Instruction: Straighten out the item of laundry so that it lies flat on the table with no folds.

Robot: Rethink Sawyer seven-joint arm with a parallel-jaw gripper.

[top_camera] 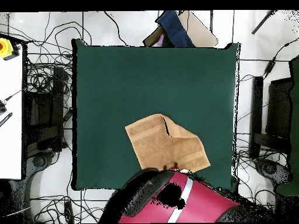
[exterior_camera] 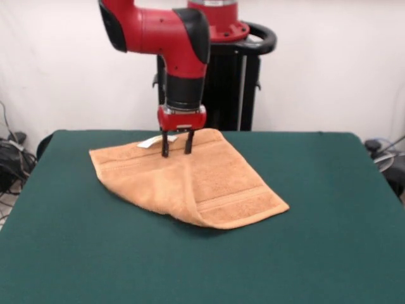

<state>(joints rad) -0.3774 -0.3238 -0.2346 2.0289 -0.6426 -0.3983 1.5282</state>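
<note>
A soft orange-tan terry towel, folded over itself into a rough diamond with woven bands, lies on the dark green felt table, toward 12 o'clock in the front view. The red arm's gripper stands on its far edge beside a white tag, fingers parted, grasping nothing. Cables clutter the floor around.

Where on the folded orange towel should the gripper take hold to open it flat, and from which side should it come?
Probably the free corner of the folded-over flap on the towel, near the white tag, where the gripper stands with fingers apart. Come straight down from above: the flap lies loose on the lower layer, its crease nearest the camera in the front view, so pinching only the top layer lets it peel back across the table.
</note>
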